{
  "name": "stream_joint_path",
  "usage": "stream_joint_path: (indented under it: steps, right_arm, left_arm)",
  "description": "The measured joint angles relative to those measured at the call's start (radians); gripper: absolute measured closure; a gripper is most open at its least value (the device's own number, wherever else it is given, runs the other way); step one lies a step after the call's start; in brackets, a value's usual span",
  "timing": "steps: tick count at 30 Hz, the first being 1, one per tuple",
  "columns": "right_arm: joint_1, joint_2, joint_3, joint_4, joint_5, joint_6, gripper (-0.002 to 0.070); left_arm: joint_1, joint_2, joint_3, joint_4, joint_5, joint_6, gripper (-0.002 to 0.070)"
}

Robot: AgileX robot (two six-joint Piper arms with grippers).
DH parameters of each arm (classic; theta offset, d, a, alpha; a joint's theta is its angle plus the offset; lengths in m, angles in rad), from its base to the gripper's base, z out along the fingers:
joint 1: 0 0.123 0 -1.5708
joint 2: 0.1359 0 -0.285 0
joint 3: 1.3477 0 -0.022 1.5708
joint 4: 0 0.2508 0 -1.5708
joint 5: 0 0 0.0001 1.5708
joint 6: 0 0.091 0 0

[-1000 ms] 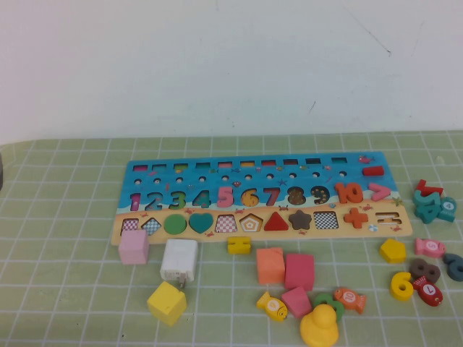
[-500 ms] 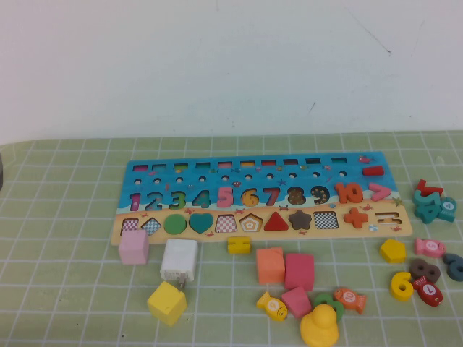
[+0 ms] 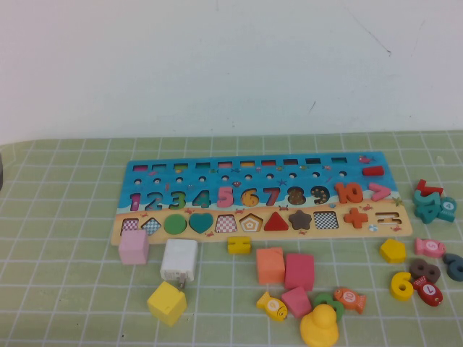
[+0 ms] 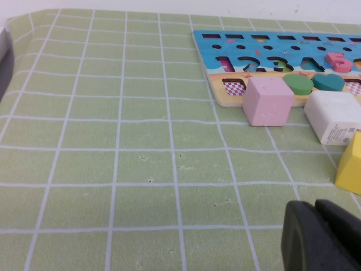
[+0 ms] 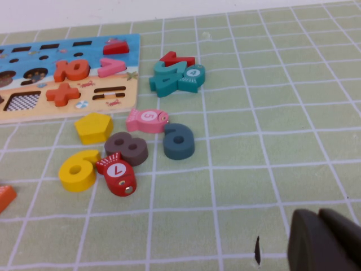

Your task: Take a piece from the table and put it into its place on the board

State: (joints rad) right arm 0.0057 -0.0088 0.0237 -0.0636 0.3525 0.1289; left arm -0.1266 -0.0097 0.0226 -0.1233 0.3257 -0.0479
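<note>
The blue number-and-shape board [image 3: 304,170] lies across the middle of the table, with open slots for a pentagon [image 3: 251,223] and an equals sign [image 3: 388,217]. Loose pieces lie in front of it: a yellow equals piece [image 3: 239,245], a yellow pentagon [image 3: 393,250] [image 5: 93,127], a yellow 6 [image 3: 401,285] and a brown 8 [image 3: 425,271]. Neither gripper shows in the high view. My left gripper [image 4: 316,204] is shut and empty, well above bare mat near the yellow cube [image 4: 351,164]. My right gripper [image 5: 318,213] is shut and empty, over mat to the right of the loose numbers.
Pink [image 3: 134,246], white [image 3: 179,262], yellow [image 3: 167,303], orange [image 3: 270,265] and rose [image 3: 299,271] cubes, a yellow duck [image 3: 319,327] and fish pieces [image 3: 349,298] lie in front of the board. A teal number pile [image 3: 432,204] sits at the right.
</note>
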Motion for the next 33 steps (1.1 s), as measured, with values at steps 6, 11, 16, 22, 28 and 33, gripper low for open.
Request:
stream_joint_path:
  steps: [6,11,16,22,28,33]
  right_arm:
    - [0.0,0.0,0.0,0.0,0.0,0.0,0.0678]
    - [0.0,0.0,0.0,0.0,0.0,0.0,0.0678]
    - [0.0,0.0,0.0,0.0,0.0,0.0,0.0678]
    - [0.0,0.0,0.0,0.167,0.0,0.099,0.0678]
    - [0.0,0.0,0.0,0.489,0.004,0.152,0.0678]
    - [0.0,0.0,0.0,0.734,0.004,0.158,0.0678]
  left_arm:
    - [0.0,0.0,0.0,0.0,0.0,0.0,0.0676]
    - [0.0,0.0,0.0,0.0,0.0,0.0,0.0676]
    - [0.0,0.0,0.0,0.0,0.0,0.0,0.0676]
    - [0.0,0.0,0.0,0.0,0.0,0.0,0.0676]
    - [0.0,0.0,0.0,0.0,0.0,0.0,0.0676]
    - [0.0,0.0,0.0,0.0,0.0,0.0,0.0676]
